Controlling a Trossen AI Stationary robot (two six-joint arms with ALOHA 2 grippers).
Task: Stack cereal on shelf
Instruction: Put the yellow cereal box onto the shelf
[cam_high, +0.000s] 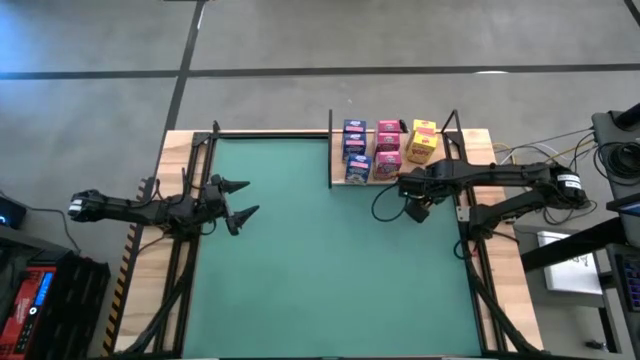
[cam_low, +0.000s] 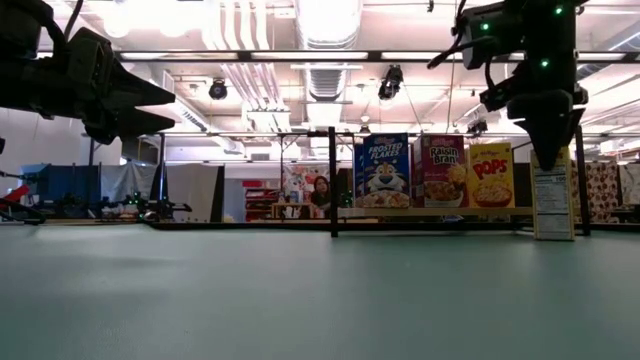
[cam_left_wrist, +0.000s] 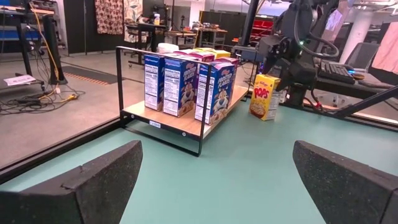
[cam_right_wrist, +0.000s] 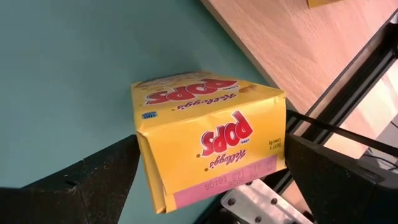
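Since it's only a small cardboard cereal carton, the yellow Pops box (cam_right_wrist: 211, 146) should be light and fairly stiff, but hollow, so a hard squeeze would likely dent the panels, and the printed faces look slick. It stands upright on the green table (cam_high: 320, 260), just beside the shelf (cam_left_wrist: 186, 123) where the blue, pink and other yellow boxes already sit. The right gripper (cam_high: 417, 205) hangs right over it, jaws spread wide on either side and not yet touching. I'd pinch across the two narrow sides near the top, where the folded flaps add some stiffness. The left gripper (cam_high: 238, 203) waits well apart at the table's left side, jaws wide and empty.
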